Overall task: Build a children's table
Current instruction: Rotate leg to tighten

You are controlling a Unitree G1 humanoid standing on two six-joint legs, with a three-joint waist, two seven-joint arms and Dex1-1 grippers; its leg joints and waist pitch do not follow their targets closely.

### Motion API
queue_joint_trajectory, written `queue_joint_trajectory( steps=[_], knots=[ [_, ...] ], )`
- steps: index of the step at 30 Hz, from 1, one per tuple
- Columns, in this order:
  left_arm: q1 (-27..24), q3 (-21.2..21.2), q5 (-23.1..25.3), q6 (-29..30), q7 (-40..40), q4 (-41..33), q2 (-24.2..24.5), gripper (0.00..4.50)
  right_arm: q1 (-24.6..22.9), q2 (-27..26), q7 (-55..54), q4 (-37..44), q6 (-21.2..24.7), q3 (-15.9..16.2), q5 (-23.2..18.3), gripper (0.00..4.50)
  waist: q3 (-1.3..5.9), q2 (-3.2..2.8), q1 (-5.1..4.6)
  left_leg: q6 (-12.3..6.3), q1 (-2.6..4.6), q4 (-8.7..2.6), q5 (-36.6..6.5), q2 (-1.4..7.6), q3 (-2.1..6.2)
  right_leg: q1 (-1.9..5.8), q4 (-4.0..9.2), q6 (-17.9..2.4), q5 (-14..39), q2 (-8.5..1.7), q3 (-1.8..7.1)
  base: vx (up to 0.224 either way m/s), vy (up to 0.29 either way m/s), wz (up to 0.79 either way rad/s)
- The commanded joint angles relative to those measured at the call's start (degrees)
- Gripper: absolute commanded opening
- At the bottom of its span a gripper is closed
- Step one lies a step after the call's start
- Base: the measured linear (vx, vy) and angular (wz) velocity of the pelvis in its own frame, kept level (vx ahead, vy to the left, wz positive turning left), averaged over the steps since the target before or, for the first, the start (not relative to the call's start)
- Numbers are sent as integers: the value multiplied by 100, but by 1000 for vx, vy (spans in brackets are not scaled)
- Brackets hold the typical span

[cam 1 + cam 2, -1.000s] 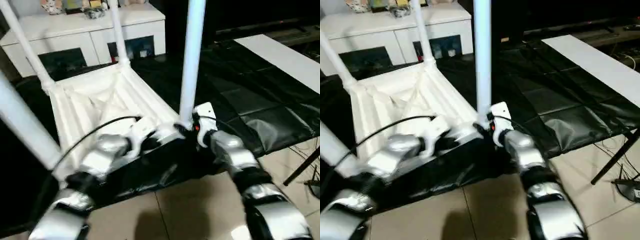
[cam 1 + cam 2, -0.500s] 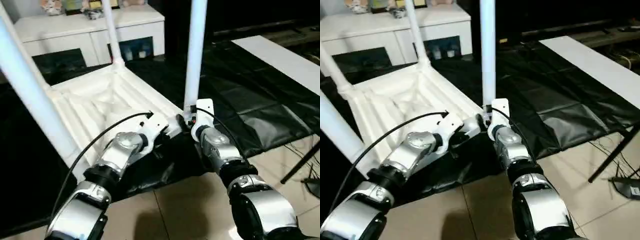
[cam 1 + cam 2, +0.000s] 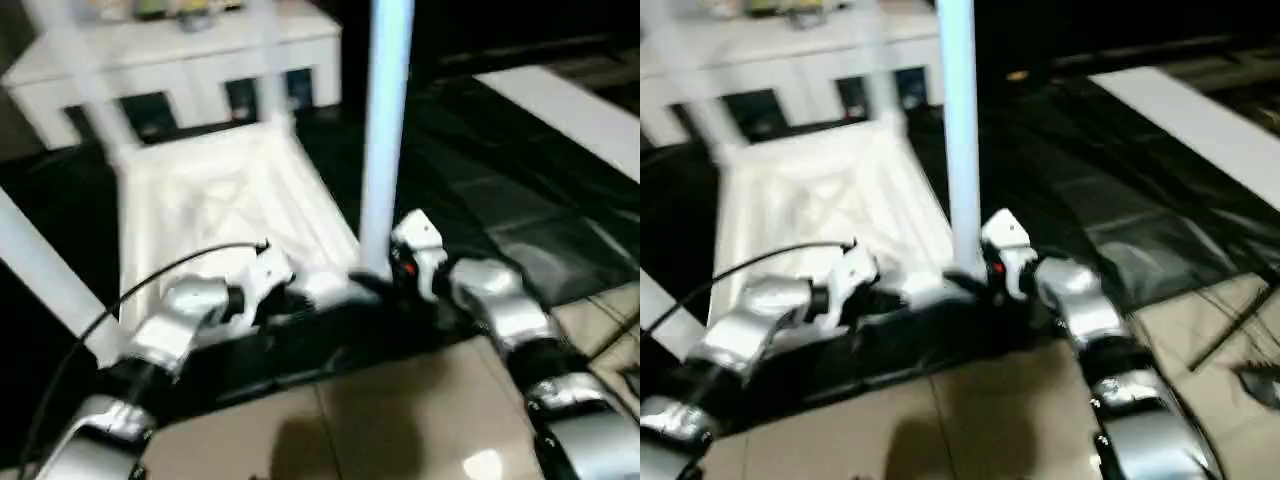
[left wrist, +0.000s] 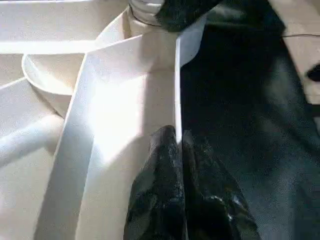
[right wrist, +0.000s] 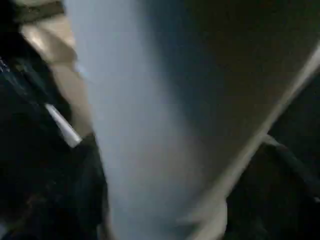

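The robot's two silver arms reach in from 6 o'clock. The left gripper (image 4: 180,150) has its two black fingers pinched on the thin near rim of the white tabletop (image 3: 220,200), at about 7 o'clock. The right gripper (image 3: 385,275) sits at about 5 o'clock, beside the foot of the near leg (image 3: 383,130); its fingers are open. The tabletop lies upside down on the black work table (image 3: 480,180). The leg stands upright in its near corner. At 12 o'clock, far back, stands a white cabinet (image 3: 190,60).
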State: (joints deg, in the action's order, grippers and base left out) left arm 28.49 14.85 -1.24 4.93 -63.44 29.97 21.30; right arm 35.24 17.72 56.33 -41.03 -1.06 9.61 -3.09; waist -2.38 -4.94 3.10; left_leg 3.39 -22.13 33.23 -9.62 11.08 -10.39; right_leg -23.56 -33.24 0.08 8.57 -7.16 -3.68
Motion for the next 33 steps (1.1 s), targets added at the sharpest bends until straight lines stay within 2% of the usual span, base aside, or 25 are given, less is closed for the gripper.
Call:
queue_joint_trajectory(
  steps=[1, 3, 5, 7, 9, 10, 12, 13, 15, 23, 25, 29, 33],
  knots=[
    [-97, 146, -350, 70, -621, -443, 63, 0, -11, 261, 553, 329, 3, 131, -97, 397, 428, 86, 24, -535, 93, -373, -1468, 157, -20, 261, 248, -1511, 794, -51, 108, 64, 4, 1],
    [-104, 135, -346, 56, -663, -464, 85, 0, -31, 323, 764, 397, 58, 189, -126, 397, 457, 85, 51, -721, 77, -312, -971, 140, -27, 272, 184, -1598, 231, -40, 97, 33, 7, 0],
    [-107, 116, -337, 56, -678, -480, 98, 0, -43, 369, 962, 452, 124, 243, -149, 397, 484, 86, 77, -894, 78, -256, -648, 122, -37, 270, 145, -1699, -155, -34, 93, 63, 17, 1],
    [-97, 102, -334, 56, -671, -486, 124, 0, -48, 415, 1130, 482, 181, 312, -124, 397, 472, 90, 115, -990, 61, -241, -574, 133, -39, 266, 140, -1715, -78, -50, 85, 0, 0, 0],
    [-81, 83, -329, 71, -664, -467, 137, 0, -36, 424, 1242, 472, 206, 337, -102, 397, 446, 88, 125, -918, 66, -264, -811, 149, -43, 255, 170, -1661, 293, -55, 86, 0, 0, 0],
    [-81, 81, -332, 96, -650, -483, 144, 0, -13, 423, 1257, 440, 221, 335, -112, 397, 437, 98, 128, -825, 72, -285, -986, 157, -40, 258, 186, -1612, 530, -59, 90, 0, 0, 0],
    [-89, 79, -335, 133, -635, -524, 153, 0, 9, 433, 1284, 427, 256, 331, -138, 384, 425, 87, 128, -727, 78, -304, -1141, 164, -36, 249, 199, -1565, 718, -62, 96, 0, 0, 0],
    [-91, 79, -334, 142, -632, -535, 154, 0, 13, 436, 1292, 428, 265, 328, -145, 374, 415, 95, 123, -609, 81, -315, -1321, 162, -35, 247, 217, -1499, 901, -68, 104, 0, 0, 0],
    [-92, 66, -326, 139, -634, -530, 151, 0, 33, 425, 1307, 406, 323, 299, -176, 362, 414, 96, 122, -550, 82, -323, -1363, 163, -36, 244, 219, -1471, 961, -66, 110, 0, 0, 0],
    [-110, 61, -295, 115, -660, -482, 171, 0, 4, 460, 1451, 395, 451, 292, -136, 307, 428, 102, 123, -593, 53, -285, -1185, 146, -37, 254, 192, -1472, 817, -71, 112, 0, 0, 0],
    [-110, 80, -283, 134, -691, -480, 183, 0, -2, 470, 1458, 377, 460, 306, -120, 285, 431, 87, 124, -591, 60, -282, -1195, 147, -36, 247, 190, -1478, 840, -69, 111, 0, 0, 0],
    [-120, 103, -268, 158, -701, -491, 187, 0, -6, 453, 1375, 326, 484, 291, -100, 271, 426, 90, 121, -554, 58, -288, -1270, 147, -32, 250, 198, -1459, 929, -69, 110, 0, 0, 0],
    [-46, 109, -76, 237, -296, -321, 72, 0, 152, 136, 264, -196, 442, 63, 82, 269, 411, 82, 88, -451, 52, -310, -1381, 146, -26, 243, 205, -1441, 1049, -70, 111, 0, 0, 0]
  ],
)
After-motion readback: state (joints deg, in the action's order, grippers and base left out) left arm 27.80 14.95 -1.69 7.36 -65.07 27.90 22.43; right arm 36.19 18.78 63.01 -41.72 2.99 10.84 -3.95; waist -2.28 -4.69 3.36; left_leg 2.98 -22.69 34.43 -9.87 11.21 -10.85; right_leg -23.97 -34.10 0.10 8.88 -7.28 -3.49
